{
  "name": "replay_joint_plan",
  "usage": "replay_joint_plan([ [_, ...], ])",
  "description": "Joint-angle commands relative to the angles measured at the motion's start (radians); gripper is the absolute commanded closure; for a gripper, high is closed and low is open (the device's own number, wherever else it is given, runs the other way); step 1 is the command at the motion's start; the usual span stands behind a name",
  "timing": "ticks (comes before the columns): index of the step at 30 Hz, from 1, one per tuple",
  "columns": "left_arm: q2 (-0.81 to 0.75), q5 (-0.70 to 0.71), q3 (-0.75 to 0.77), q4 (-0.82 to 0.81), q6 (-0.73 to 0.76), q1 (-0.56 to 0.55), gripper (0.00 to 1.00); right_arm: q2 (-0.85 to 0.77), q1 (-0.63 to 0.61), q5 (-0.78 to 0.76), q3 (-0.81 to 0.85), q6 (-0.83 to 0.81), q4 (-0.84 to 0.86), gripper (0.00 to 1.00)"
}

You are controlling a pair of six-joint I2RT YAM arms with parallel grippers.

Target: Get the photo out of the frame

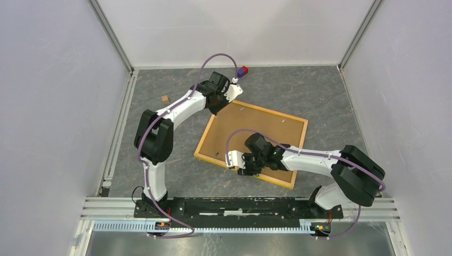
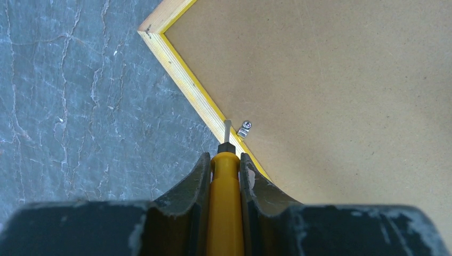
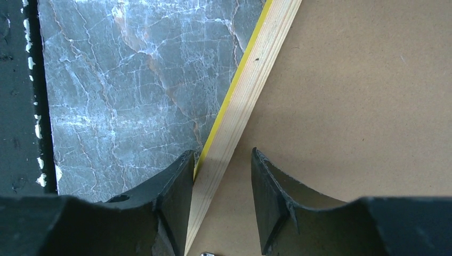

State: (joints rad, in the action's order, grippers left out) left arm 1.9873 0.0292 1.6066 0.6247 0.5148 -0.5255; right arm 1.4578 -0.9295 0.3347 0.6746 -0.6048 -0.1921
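In the top view, the large rectangular frame with a narrow yellow-orange border (image 1: 277, 112) is lying back-up at the centre of the grey marbled desk (image 1: 330, 96), showing its brown fibreboard backing panel (image 1: 256, 133). The photo cannot be seen. The left end effector (image 1: 216, 108) is hovering over the frame's 11 o'clock corner, and the right end effector (image 1: 244, 170) is sitting at its 6 o'clock edge. A small red-and-blue block (image 1: 243, 70) is lying at 12 o'clock from the frame and a small wooden cube (image 1: 165, 99) at 10 o'clock.

In the left wrist view, the left end effector (image 2: 225, 160) is gripping a yellow-handled screwdriver (image 2: 224, 202), whose tip is pointing at the frame rail (image 2: 186, 85) just beside a small metal clip (image 2: 244, 128).

In the right wrist view, the right end effector (image 3: 221, 160) is standing parted, its jaws straddling the pale wooden rail (image 3: 250, 90), one over the desk (image 3: 133, 80) and one over the panel (image 3: 362, 106).
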Motion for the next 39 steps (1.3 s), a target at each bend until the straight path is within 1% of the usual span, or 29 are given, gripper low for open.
replay_joint_plan([
  [1,-0.018,0.050,-0.019,0.003,0.081,-0.012,0.98,0.040,-0.006,0.011,-0.004,0.001,-0.067,0.53],
  [4,-0.027,0.047,-0.029,0.041,0.091,-0.021,0.98,0.043,-0.007,0.018,-0.004,0.004,-0.071,0.54],
  [11,-0.040,0.033,-0.037,0.109,0.085,-0.044,0.98,0.053,-0.006,0.025,0.002,0.001,-0.079,0.62],
  [17,-0.048,-0.009,-0.039,0.140,0.063,-0.045,0.98,0.060,-0.005,0.025,0.003,-0.002,-0.081,0.68],
  [21,-0.052,-0.058,-0.047,0.142,0.038,-0.045,0.98,0.060,-0.006,0.027,0.003,-0.004,-0.083,0.70],
  [24,-0.045,-0.091,-0.044,0.140,0.012,-0.045,0.98,0.061,-0.006,0.029,0.006,-0.004,-0.084,0.70],
  [30,-0.030,-0.102,-0.065,0.081,-0.048,-0.045,0.98,0.058,-0.006,0.030,0.003,-0.008,-0.087,0.72],
  [39,-0.065,-0.202,-0.127,-0.005,-0.142,-0.044,0.98,0.056,-0.006,0.035,0.002,-0.018,-0.091,0.76],
])
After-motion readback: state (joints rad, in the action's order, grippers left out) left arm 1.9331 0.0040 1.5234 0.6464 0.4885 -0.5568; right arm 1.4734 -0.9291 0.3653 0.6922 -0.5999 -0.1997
